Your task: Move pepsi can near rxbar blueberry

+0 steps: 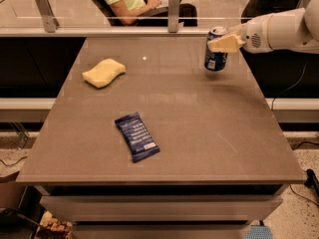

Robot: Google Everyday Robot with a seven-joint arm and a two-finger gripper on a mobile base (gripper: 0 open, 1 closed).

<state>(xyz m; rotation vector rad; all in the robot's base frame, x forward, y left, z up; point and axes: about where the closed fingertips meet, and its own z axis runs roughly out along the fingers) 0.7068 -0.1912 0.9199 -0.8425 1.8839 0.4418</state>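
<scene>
Your gripper (217, 42) is reaching in from the right at the far right part of the table (209, 133). It is gripping the pepsi can (215, 59) around its upper half, with one cream-coloured finger (227, 43) lying across the front of the can and the jaws closed in to the can's width. The can is the only container you are seeing; its silver top is showing above the finger, and you cannot tell what is inside. It is standing roughly upright, but its base is lifted clear of the tabletop. Its body is showing dark blue with a pale label patch, and the lettering there is not readable.

The rxbar blueberry (137, 136) is lying flat near the front of the table, left of centre and well apart from the can. It is a dark blue rectangular wrapper with crimped ends, turned at a slant, carrying white print you cannot read.

A yellow sponge (103, 72) with wavy edges is resting at the far left. The tabletop is looking smooth, matte and grey-brown.
</scene>
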